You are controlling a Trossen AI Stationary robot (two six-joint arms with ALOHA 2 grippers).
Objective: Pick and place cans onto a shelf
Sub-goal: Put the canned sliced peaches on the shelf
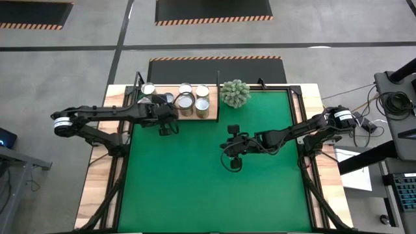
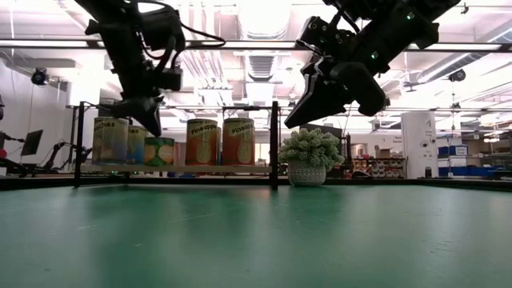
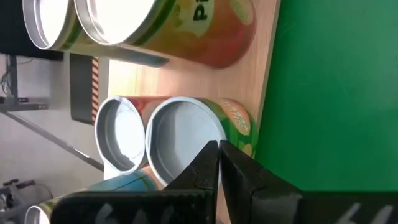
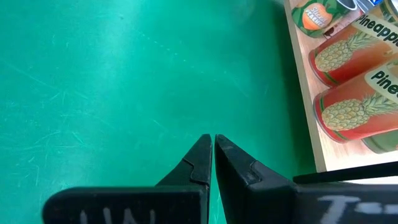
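Cans (image 1: 185,101) all seen standing on shelf (image 1: 174,116) at far left edge of green mat (image 1: 208,175); none seen left on mat. Task judged nearly or fully done.

Left gripper (image 1: 164,128) clenched, empty, raised just in front of shelf beside nearest cans. Retreat best made straight back, away from tins, so none is knocked.

Right gripper (image 1: 233,163) clenched, empty, held over mid-mat.

Potted plant (image 1: 234,93) stands just right of shelf; shelf post (image 2: 274,144) between. Mat otherwise bare.
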